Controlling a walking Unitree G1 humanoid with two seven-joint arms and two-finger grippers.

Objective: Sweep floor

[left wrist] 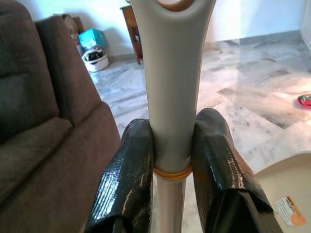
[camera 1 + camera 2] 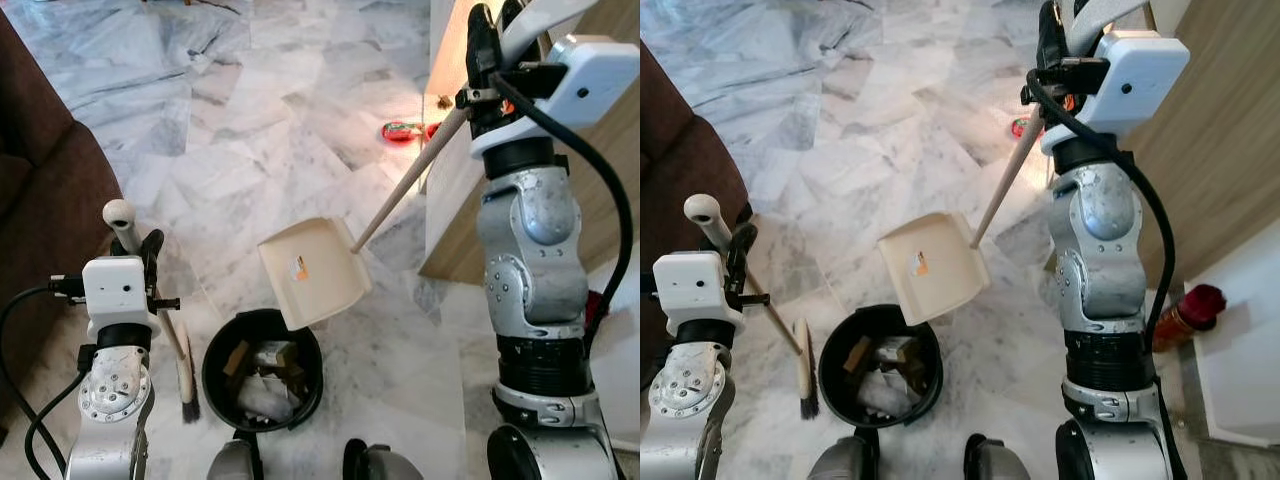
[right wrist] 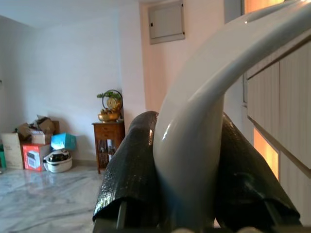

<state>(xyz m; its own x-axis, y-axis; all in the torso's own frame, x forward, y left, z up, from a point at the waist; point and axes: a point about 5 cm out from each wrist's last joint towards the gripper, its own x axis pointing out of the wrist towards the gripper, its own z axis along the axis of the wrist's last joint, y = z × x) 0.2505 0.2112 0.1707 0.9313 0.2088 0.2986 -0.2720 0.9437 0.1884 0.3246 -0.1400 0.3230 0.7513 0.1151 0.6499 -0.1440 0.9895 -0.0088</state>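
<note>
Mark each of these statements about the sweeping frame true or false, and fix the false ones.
1. The right gripper is shut on the dustpan handle. True.
2. The dustpan lies flat on the floor. False: it is held up, tilted over the black bin.
3. The black bin is empty. False: scraps lie inside it.
4. The left gripper is shut on the broom handle. True.
5. The broom head is inside the bin. False: it rests on the floor beside the bin, on the robot's left.
6. A red object lies on the marble floor farther ahead. True.
</note>
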